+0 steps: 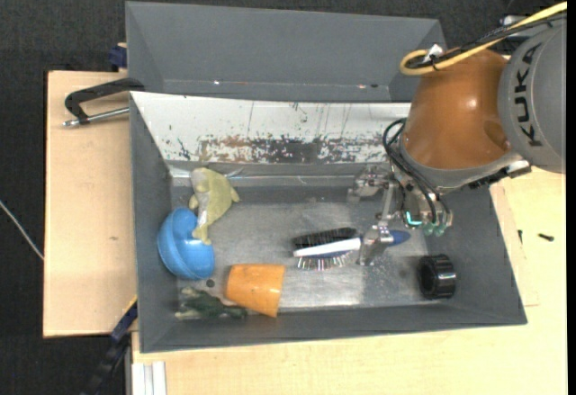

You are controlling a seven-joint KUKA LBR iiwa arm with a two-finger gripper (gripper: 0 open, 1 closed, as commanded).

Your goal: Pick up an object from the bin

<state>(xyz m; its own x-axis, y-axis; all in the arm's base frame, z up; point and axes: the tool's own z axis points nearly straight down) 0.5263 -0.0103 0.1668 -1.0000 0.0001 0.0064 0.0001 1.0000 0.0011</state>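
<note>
Gripper (382, 236) low at the handle end of the black-bristled brush (326, 247), centre-right on the bin (151, 204) floor. Clenched or released: cannot tell. Risk: gripped at the end, the brush may pivot and slip out on lifting.

- We find the black-and-white bristle brush (324, 249) lying mid-floor in the grey metal bin (148, 204), nearer its front wall.
- The robot's gripper (387, 236) sits over the brush's right end.
- The small black round cap (437, 276) lies near the front right corner, apart from the brush.
- The orange plastic cup (255, 285) lies on its side by the front wall, left of the brush.
- The small dark green toy (202, 308) fills the front left corner, just beside the cup.
- Behind the toy, we see the blue rounded plastic piece (184, 245) at the left wall, with the pale yellow floppy piece (211, 195) touching it from behind.
</note>
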